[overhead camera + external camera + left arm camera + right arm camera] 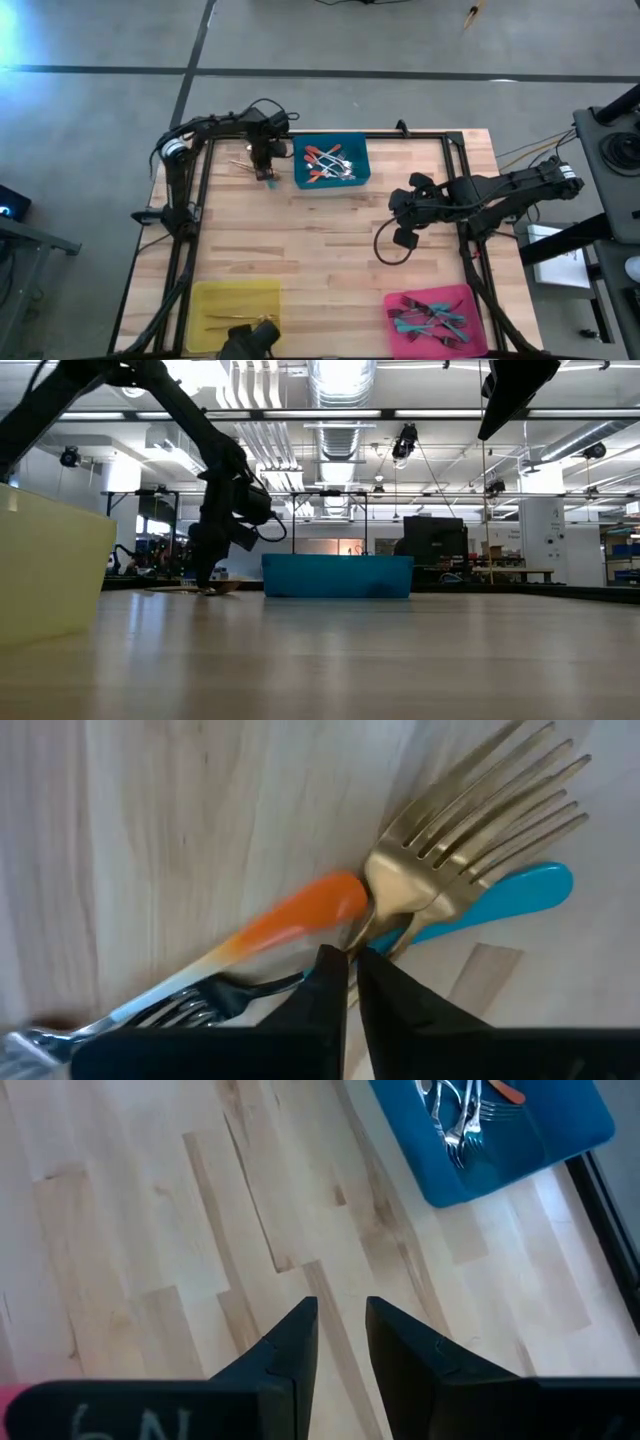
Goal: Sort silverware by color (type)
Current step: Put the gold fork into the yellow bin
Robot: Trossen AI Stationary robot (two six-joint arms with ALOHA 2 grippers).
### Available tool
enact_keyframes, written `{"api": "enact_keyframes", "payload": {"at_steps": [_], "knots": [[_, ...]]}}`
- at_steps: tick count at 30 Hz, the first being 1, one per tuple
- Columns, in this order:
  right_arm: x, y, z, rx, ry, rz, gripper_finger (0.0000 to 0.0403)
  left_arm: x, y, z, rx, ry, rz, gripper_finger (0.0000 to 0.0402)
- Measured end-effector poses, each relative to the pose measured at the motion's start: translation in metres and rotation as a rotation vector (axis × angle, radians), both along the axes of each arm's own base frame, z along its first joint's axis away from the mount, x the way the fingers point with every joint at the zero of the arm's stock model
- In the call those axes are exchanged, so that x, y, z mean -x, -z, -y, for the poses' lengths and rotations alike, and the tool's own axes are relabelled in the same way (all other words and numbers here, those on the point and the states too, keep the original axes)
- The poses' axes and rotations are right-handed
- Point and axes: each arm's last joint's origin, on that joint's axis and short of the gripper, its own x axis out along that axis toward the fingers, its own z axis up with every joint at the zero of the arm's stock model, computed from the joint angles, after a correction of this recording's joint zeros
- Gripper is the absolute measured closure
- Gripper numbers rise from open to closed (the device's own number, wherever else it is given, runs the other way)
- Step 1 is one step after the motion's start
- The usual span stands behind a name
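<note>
Left pincer: pinching the gold fork at its neck, left of the blue bin.
Fork axis: slants off to the right from the fingertips.
Right pincer: slightly spread, idle.

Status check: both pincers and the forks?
Left pincer shut on gold fork beside blue bin. Right pincer empty, mid-table. Orange and teal handles crowd it.

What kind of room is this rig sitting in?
Likely a robotics lab or workshop: exposed ceiling ducts and strip lights, benches with monitors behind, and a wooden table on bare concrete floor.
</note>
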Motion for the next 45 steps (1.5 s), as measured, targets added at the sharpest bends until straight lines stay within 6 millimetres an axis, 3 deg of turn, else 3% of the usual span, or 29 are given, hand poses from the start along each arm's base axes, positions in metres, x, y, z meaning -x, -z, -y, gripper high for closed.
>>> {"api": "enact_keyframes", "payload": {"at_steps": [7,24,37,45], "knots": [[0.000,0.000,0.000,-0.001,0.002,0.001,0.0323,-0.012,0.001,-0.012,0.009,-0.015,0.000,0.0385],[0.000,0.000,0.000,-0.001,0.003,0.001,0.0323,-0.011,0.000,-0.011,0.017,-0.028,-0.004,0.0380],[0.000,0.000,0.000,-0.001,0.003,0.001,0.0323,-0.012,-0.001,-0.009,0.017,-0.056,-0.013,0.0296],[0.000,0.000,0.000,-0.001,0.003,0.001,0.0323,-0.012,-0.001,-0.009,-0.003,-0.187,-0.019,0.0280]]}}
